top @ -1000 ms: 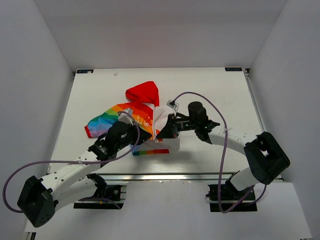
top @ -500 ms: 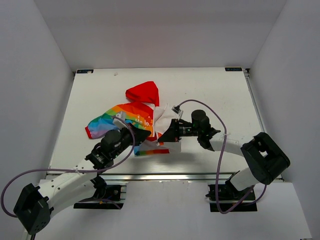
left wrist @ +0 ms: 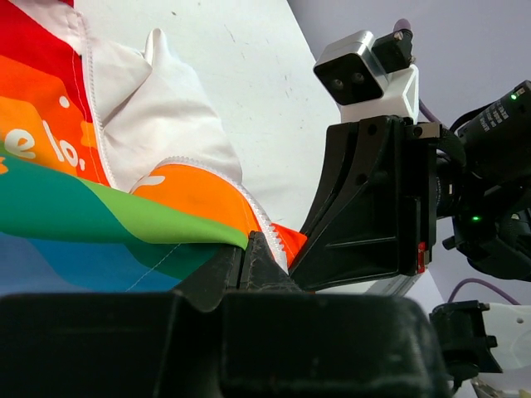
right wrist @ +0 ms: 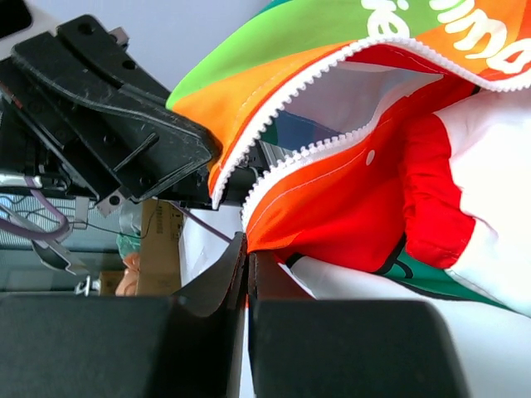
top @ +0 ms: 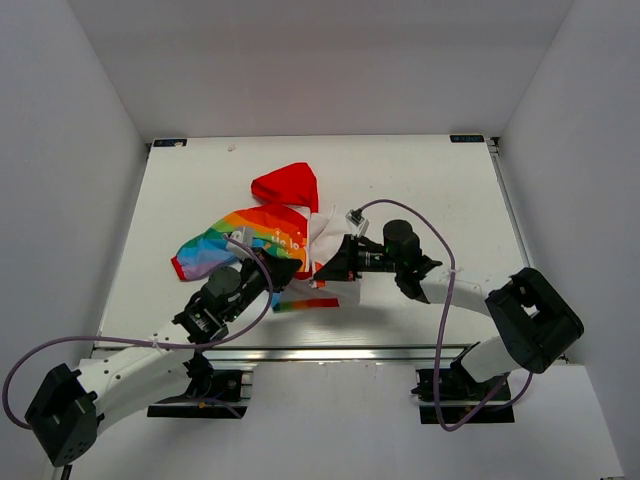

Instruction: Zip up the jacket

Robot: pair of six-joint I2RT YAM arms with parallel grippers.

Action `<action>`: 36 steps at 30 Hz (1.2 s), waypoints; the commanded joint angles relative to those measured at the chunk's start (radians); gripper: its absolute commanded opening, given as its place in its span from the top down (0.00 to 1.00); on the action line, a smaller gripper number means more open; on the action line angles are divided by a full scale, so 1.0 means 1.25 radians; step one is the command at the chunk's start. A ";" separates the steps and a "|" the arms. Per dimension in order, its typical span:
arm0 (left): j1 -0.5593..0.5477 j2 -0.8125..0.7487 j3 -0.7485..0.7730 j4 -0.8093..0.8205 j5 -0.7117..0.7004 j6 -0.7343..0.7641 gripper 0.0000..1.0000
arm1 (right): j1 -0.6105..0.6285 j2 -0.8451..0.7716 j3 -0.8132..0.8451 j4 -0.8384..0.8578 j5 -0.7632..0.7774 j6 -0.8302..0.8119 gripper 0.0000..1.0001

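The jacket [top: 262, 228] lies crumpled at the middle of the counter [top: 430, 180], with its red hood [top: 288, 186] toward the far side and its rainbow sleeve [top: 200, 250] spread left. Both arms meet at its near edge. The left pincer [top: 287, 272] is pressed narrow on the rainbow panel's lower corner — its wrist view shows the tips together, with the green-and-orange edge caught between them. The right pincer [top: 322, 270] is likewise clamped, nipping the red-orange corner of the other panel. The two sit just beside each other. The zipper teeth [right wrist: 332, 141] run apart — the front gapes.
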 commanded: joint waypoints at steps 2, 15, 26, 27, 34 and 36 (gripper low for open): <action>-0.020 -0.009 -0.008 0.036 -0.048 0.041 1.00 | 0.018 -0.021 0.033 -0.008 0.035 0.018 1.00; -0.049 -0.009 -0.021 0.036 -0.098 0.040 1.00 | 0.041 -0.033 0.037 0.011 0.078 0.033 1.00; -0.059 -0.015 -0.024 0.038 -0.124 0.034 1.00 | 0.052 -0.087 0.004 -0.009 0.147 0.049 1.00; -0.060 -0.014 -0.023 0.037 -0.127 0.031 1.00 | 0.052 -0.091 0.002 -0.010 0.152 0.050 1.00; -0.063 -0.016 -0.027 0.041 -0.138 0.018 1.00 | 0.054 -0.106 -0.008 -0.047 0.172 0.056 1.00; -0.064 -0.017 -0.028 0.039 -0.142 0.014 1.00 | 0.055 -0.109 -0.014 -0.054 0.178 0.061 1.00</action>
